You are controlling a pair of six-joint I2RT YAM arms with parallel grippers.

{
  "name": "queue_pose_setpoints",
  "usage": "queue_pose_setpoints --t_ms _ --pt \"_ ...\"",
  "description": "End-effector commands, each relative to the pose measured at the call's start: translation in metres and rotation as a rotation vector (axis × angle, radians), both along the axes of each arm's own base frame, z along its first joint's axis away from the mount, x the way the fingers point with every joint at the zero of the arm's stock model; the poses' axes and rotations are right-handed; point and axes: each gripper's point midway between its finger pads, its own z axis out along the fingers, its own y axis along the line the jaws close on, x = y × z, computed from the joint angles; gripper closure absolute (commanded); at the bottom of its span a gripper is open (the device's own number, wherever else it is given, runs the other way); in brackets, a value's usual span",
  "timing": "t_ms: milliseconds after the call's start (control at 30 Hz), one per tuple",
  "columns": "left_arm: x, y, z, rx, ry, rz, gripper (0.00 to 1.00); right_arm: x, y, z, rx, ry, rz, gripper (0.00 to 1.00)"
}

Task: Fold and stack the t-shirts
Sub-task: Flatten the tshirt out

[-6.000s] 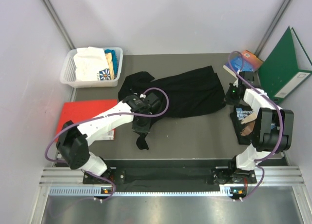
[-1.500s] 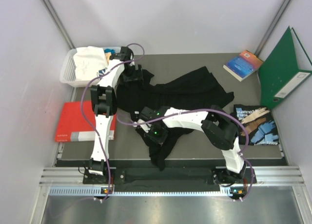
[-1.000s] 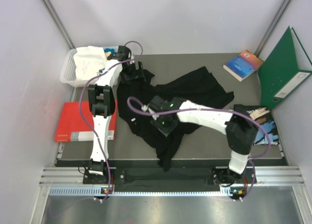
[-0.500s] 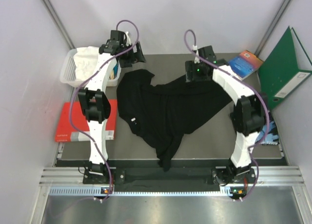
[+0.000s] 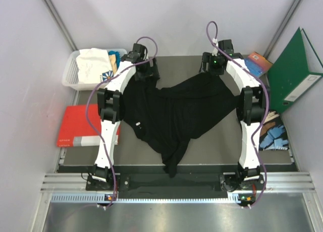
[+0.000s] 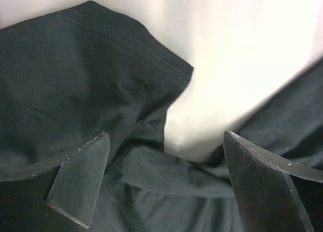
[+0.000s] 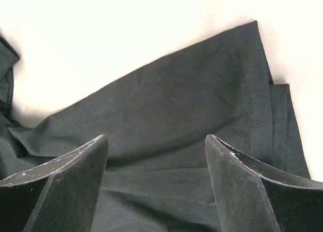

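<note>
Black t-shirt (image 5: 176,110) rumpled on table (image 5: 217,143), left gripper (image 6: 165,136) spread wide (empty), right gripper (image 7: 155,137) wide too

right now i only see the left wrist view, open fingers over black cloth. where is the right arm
observer: The right gripper is open too, above the far right corner of the same black t-shirt.
operator: is the shirt flat
observer: No. It is bunched, and one end trails to the near edge of the table.
operator: any other shirts
observer: A white shirt sits in the basket, to the left of your left gripper.
</note>
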Motion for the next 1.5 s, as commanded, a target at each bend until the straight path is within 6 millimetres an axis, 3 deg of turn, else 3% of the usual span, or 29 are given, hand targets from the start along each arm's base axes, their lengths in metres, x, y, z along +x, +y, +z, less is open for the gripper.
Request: queue_pose_setpoints --t_ms 0,300,333,367,533,767,867,1033,1100,1167,1300,1400,1467 --pt "0.027 0.009 0.022 0.014 -0.105 0.082 0.01 0.002 -0.014 0.013 0.024 -0.028 0.009 0.23" --pt "0.038 0.01 -0.016 0.082 -0.094 0.121 0.05 -0.008 -0.063 -0.003 0.044 0.034 -0.096 0.23" --pt "0.038 0.011 -0.019 0.094 -0.094 0.128 0.06 -0.008 -0.081 -0.003 0.052 0.035 -0.13 0.23" --pt "0.038 0.01 -0.023 0.095 -0.091 0.126 0.06 -0.009 -0.084 -0.003 0.06 0.04 -0.141 0.23" --pt "0.051 0.015 -0.033 0.125 -0.121 0.185 0.06 -0.012 -0.09 -0.014 0.101 0.069 -0.147 0.24" --pt "0.08 0.013 -0.012 0.076 -0.239 0.262 0.12 -0.011 -0.082 -0.023 0.147 0.089 -0.127 0.24" --pt "0.078 0.01 -0.021 0.062 -0.213 0.252 0.31 -0.011 -0.08 -0.029 0.164 0.108 -0.131 0.24" --pt "0.069 0.007 -0.034 0.054 -0.165 0.237 1.0 -0.014 -0.078 -0.042 0.174 0.168 -0.131 0.28" --pt "0.066 0.008 -0.032 0.053 -0.158 0.238 1.0 -0.017 -0.077 -0.045 0.174 0.181 -0.127 0.31" --pt "0.063 0.009 -0.033 0.06 -0.153 0.235 1.0 -0.021 -0.075 -0.047 0.187 0.194 -0.115 0.41" --pt "0.063 0.01 -0.019 0.06 -0.172 0.228 1.0 -0.026 -0.067 -0.049 0.219 0.209 -0.089 0.55" --pt "0.064 0.012 -0.007 0.064 -0.193 0.228 1.0 -0.03 -0.061 -0.064 0.245 0.254 -0.081 0.65" --pt "0.063 0.013 -0.003 0.074 -0.198 0.224 1.0 -0.031 -0.056 -0.066 0.256 0.269 -0.057 0.81"
